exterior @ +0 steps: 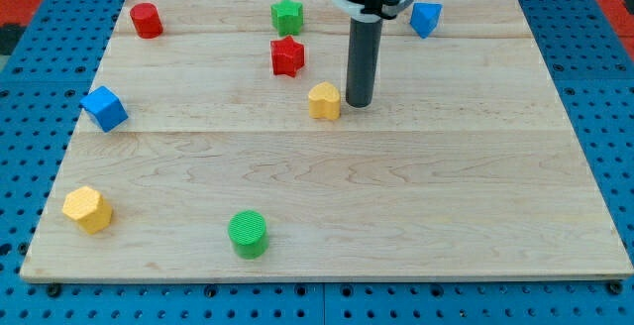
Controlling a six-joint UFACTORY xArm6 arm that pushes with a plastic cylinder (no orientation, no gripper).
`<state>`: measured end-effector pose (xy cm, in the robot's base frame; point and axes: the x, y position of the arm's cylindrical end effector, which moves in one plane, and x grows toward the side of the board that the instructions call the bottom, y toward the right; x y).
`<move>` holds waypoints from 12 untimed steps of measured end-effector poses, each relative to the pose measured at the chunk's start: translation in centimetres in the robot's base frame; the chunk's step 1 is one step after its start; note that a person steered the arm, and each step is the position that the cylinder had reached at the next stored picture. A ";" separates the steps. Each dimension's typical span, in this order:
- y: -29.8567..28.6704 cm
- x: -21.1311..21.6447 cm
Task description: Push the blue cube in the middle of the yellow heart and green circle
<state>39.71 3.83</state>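
Note:
The blue cube (104,107) sits near the board's left edge. The yellow heart (324,100) lies near the board's middle, toward the view's top. The green circle (248,233) stands near the view's bottom, left of centre. My tip (358,102) is just to the right of the yellow heart, almost touching it, and far right of the blue cube.
A red cylinder (146,19) is at top left. A green star (287,14) and a red star (287,56) are at top centre. A second blue block (425,17) is at top right. A yellow hexagon (87,209) is at bottom left.

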 end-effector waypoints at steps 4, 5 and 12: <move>-14.5 -3.9; -23.5 -3.9; -33.7 1.1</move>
<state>40.85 -29.90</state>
